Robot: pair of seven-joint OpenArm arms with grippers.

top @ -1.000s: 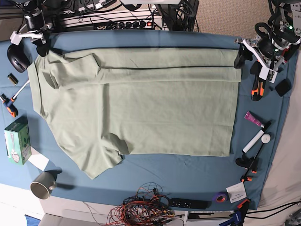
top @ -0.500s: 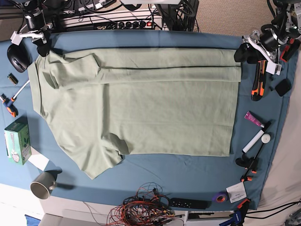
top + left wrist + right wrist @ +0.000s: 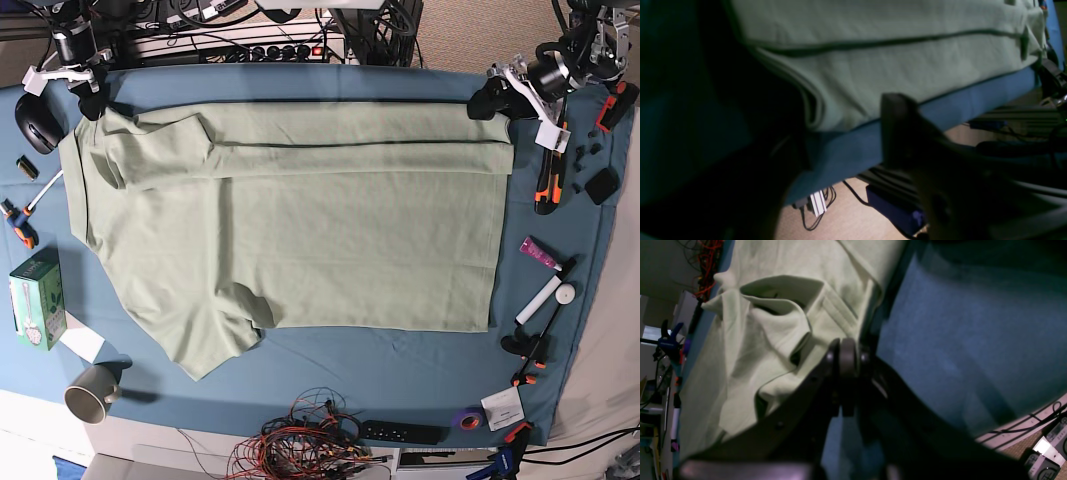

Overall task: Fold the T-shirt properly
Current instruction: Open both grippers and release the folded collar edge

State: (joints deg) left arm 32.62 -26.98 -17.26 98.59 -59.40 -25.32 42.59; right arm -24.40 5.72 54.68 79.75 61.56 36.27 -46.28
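The pale green T-shirt (image 3: 300, 230) lies spread on the blue table cloth (image 3: 400, 360), with its far strip folded over toward me. My left gripper (image 3: 488, 103) is at the shirt's far right corner. In the left wrist view its jaws (image 3: 846, 133) stand apart, open, and the folded corner of the T-shirt (image 3: 873, 60) lies just beyond them. My right gripper (image 3: 88, 100) is at the far left corner by the collar. Its fingertips (image 3: 847, 353) are shut at the edge of the T-shirt (image 3: 773, 323); whether cloth is pinched is hidden.
Right of the shirt lie an orange-handled tool (image 3: 548, 185), a pink tube (image 3: 540, 252) and a white marker (image 3: 545, 298). On the left are a mouse (image 3: 35, 125), a green box (image 3: 37, 298) and a mug (image 3: 90, 392). Tangled wires (image 3: 300, 440) and a remote (image 3: 400, 432) sit at the front edge.
My left gripper has swung left from beyond the shirt's right edge to its far right corner, and its jaws have narrowed. The right arm and the shirt have not moved.
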